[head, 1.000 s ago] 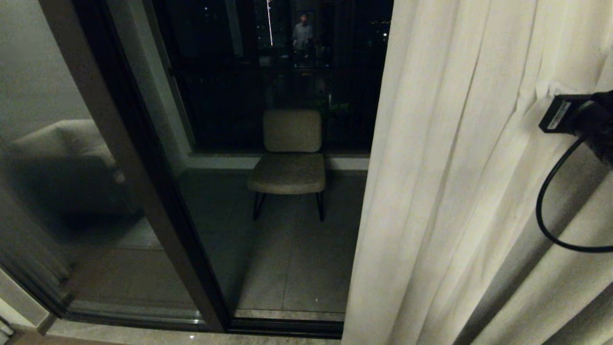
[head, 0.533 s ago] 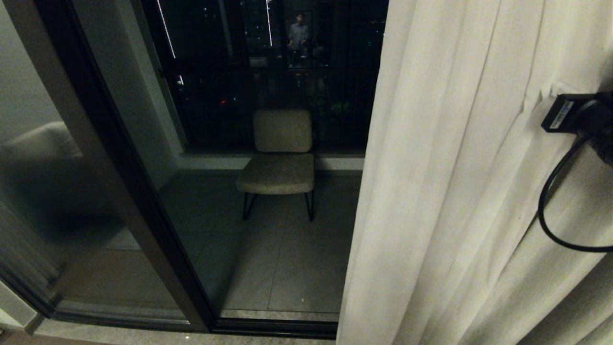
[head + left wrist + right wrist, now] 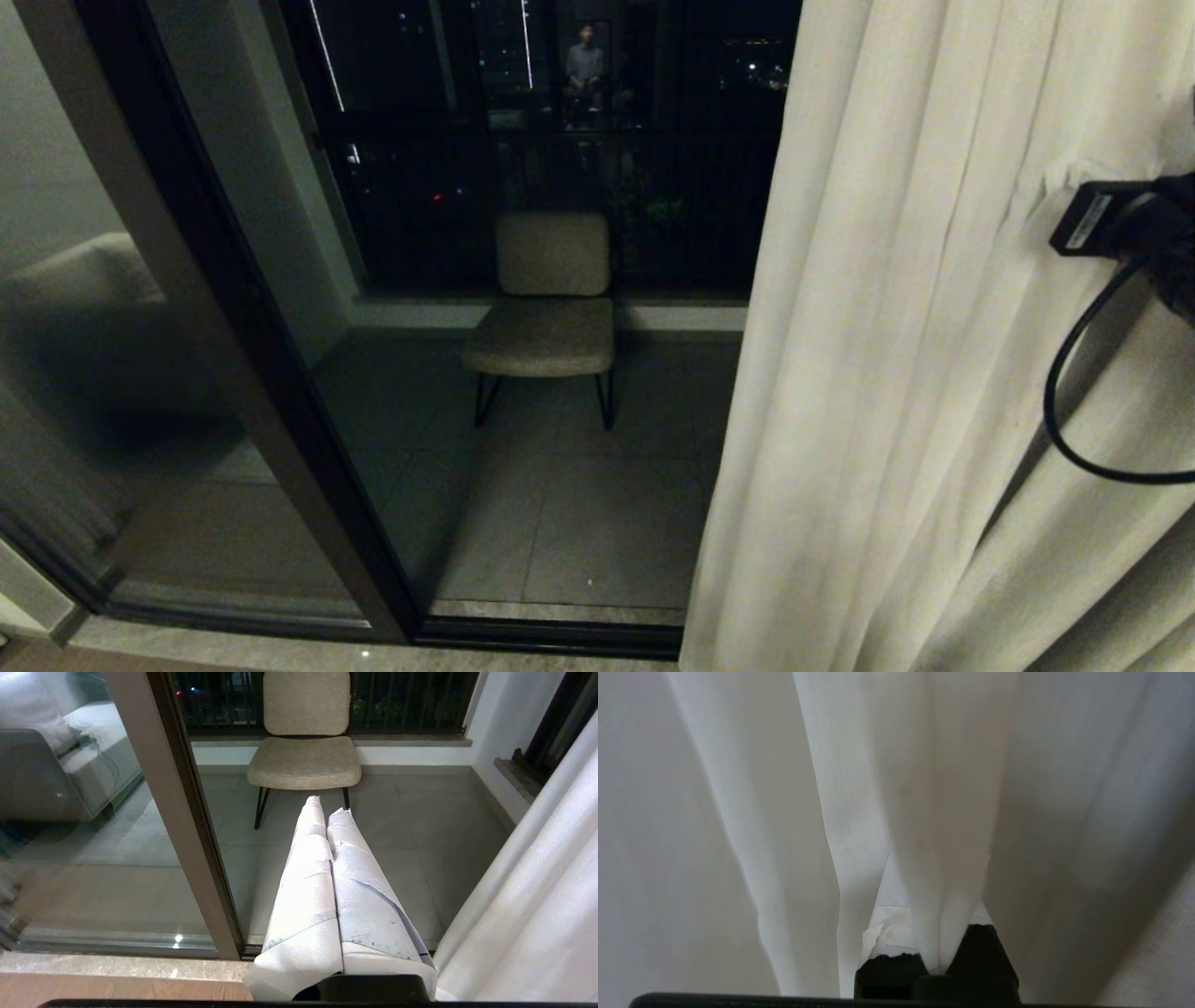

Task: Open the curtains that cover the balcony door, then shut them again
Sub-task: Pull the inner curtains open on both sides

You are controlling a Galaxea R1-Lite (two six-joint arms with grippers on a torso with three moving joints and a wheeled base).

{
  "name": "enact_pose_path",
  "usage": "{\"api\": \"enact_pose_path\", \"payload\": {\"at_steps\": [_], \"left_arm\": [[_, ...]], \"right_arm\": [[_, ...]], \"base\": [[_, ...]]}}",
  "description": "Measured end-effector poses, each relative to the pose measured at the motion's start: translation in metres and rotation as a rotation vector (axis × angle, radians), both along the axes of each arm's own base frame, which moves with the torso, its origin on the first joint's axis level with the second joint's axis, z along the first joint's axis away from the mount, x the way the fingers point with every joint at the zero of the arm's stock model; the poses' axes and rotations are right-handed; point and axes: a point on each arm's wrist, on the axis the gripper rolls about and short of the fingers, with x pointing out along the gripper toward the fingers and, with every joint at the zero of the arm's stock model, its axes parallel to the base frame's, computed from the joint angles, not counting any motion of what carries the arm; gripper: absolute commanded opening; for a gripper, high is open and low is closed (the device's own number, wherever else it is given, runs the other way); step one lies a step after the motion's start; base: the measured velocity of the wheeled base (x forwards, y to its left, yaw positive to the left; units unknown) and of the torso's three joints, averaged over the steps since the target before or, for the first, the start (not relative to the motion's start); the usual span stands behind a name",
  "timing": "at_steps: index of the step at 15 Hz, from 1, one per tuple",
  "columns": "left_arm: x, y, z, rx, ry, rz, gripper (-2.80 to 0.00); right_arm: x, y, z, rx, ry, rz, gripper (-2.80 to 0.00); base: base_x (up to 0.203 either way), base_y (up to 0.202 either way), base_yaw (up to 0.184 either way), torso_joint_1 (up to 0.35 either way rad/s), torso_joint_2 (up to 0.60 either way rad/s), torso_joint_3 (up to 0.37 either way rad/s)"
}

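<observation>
A beige cushioned chair [image 3: 551, 308] stands on the grey tiled balcony floor [image 3: 579, 523], dark railing [image 3: 560, 205] behind, night outside.

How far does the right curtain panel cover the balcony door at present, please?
Partly drawn aside: the curtain hangs bunched at the right, gripped by the right pincer, leaving the balcony door glass uncovered.

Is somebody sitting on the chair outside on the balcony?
No, the chair on the balcony has nothing on its seat; it stands alone behind the balcony door.

Right gripper [image 3: 936, 952] raised at the right edge, jaws clamped — left gripper [image 3: 329, 812] closed, idle.
</observation>
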Motion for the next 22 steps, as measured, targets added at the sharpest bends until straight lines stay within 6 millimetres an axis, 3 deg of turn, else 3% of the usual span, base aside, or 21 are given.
{"api": "enact_pose_path", "payload": {"at_steps": [7, 11, 17, 22], "left_arm": [[0.0, 0.0, 0.0, 0.0, 0.0, 0.0, -2.8], [0.0, 0.0, 0.0, 0.0, 0.0, 0.0, -2.8], [0.0, 0.0, 0.0, 0.0, 0.0, 0.0, -2.8], [0.0, 0.0, 0.0, 0.0, 0.0, -0.001, -2.8]], "right_arm": [[0.003, 0.001, 0.016, -0.018, -0.059, 0.073, -2.8], [0.013, -0.019, 0.041, -0.034, -0.134, 0.033, -2.8], [0.021, -0.098, 0.064, -0.077, -0.192, -0.107, -2.8], [0.004, -0.179, 0.068, -0.109, -0.196, -0.252, -2.8]], "base": [[0.0, 0.0, 0.0, 0.0, 0.0, 0.0], [0.0, 0.0, 0.0, 0.0, 0.0, 0.0], [0.0, 0.0, 0.0, 0.0, 0.0, 0.0], [0.0, 0.0, 0.0, 0.0, 0.0, 0.0]]}}
